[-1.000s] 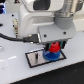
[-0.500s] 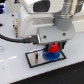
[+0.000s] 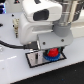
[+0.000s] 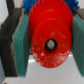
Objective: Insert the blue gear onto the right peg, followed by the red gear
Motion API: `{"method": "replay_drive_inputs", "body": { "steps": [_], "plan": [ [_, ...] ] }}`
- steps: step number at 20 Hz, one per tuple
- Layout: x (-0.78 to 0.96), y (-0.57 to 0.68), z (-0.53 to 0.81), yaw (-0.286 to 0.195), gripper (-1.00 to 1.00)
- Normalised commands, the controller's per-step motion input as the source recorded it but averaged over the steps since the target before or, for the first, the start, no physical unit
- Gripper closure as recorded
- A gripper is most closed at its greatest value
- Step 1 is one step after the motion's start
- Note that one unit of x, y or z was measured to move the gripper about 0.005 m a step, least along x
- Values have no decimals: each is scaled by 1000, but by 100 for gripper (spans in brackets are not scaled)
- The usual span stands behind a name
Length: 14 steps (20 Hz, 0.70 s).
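Observation:
My gripper [image 3: 51, 51] hangs over the grey black-edged plate [image 3: 34, 60], shut on the red gear [image 3: 51, 53]. The blue gear [image 3: 49, 58] lies flat on the plate right under the red one, its teeth showing around it. In the wrist view the red gear [image 4: 50, 42] fills the middle, pinched between the two teal pads [image 4: 21, 46], and a strip of the blue gear [image 4: 44, 3] shows past its rim. The gripper [image 4: 50, 45] is closed on the gear's sides. The right peg's grey tip shows through the red gear's hole; whether it enters the red gear's hole I cannot tell.
The white arm body [image 3: 42, 22] looms over the plate and hides much of the scene behind it. A black cable [image 3: 10, 44] runs in from the exterior view's left. The white tabletop [image 3: 15, 70] surrounds the plate.
The gripper has come down with the red gear, closing the gap to the blue gear on the plate. The blue gear and plate have stayed put.

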Motion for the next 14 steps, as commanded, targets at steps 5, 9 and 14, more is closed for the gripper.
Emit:
{"method": "replay_drive_inputs", "body": {
  "steps": [5, 9, 14],
  "plan": [
    [46, -2, -42, 0, -100],
    [17, 5, 136, 0, -100],
    [18, 10, 166, 0, -100]
  ]
}}
